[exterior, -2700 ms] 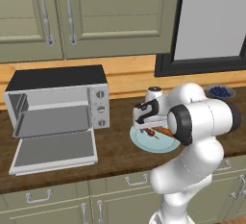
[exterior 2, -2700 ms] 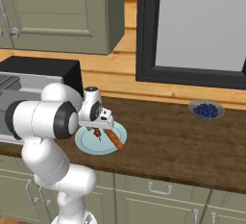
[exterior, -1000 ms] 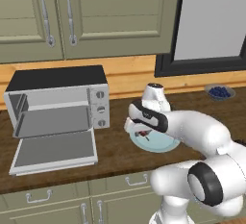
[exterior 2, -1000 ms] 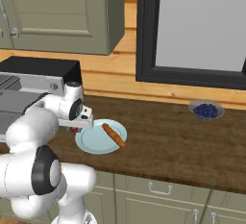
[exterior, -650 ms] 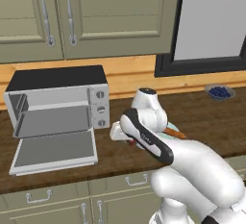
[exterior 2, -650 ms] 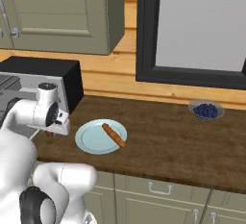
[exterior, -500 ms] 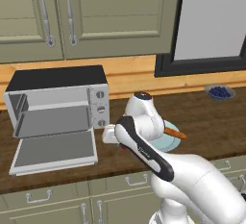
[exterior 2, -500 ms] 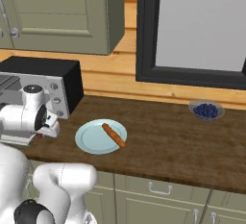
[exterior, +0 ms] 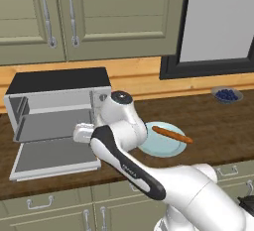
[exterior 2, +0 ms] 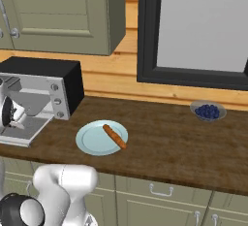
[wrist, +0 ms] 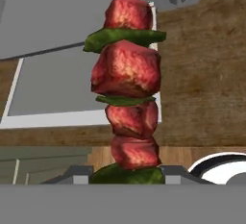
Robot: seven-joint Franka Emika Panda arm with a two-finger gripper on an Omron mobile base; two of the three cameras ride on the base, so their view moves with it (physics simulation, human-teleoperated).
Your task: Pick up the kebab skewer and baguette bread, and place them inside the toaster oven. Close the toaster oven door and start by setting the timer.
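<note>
The kebab skewer (wrist: 127, 83), red meat chunks with green pieces between, lies roughly level between my gripper's (wrist: 126, 175) fingers, which are shut on its one end. My gripper (exterior: 82, 133) hovers over the right edge of the lowered toaster oven door (exterior: 49, 158), in front of the open toaster oven (exterior: 59, 101). In the right base view my gripper (exterior 2: 14, 121) is at the far left, by the toaster oven (exterior 2: 48, 84). The baguette bread (exterior: 171, 134) lies on a pale blue plate (exterior: 156, 148) to the right of the oven, and shows as the baguette bread (exterior 2: 115, 136) in the right base view too.
A small bowl of blueberries (exterior: 226, 94) sits at the back right of the wooden counter, below a dark-framed window. The oven's knobs (exterior 2: 56, 101) face forward. Cupboards hang above the oven, with drawers under the counter edge.
My arm has swung left from above the plate to the front of the open oven, carrying the skewer. The baguette has stayed on the plate.
</note>
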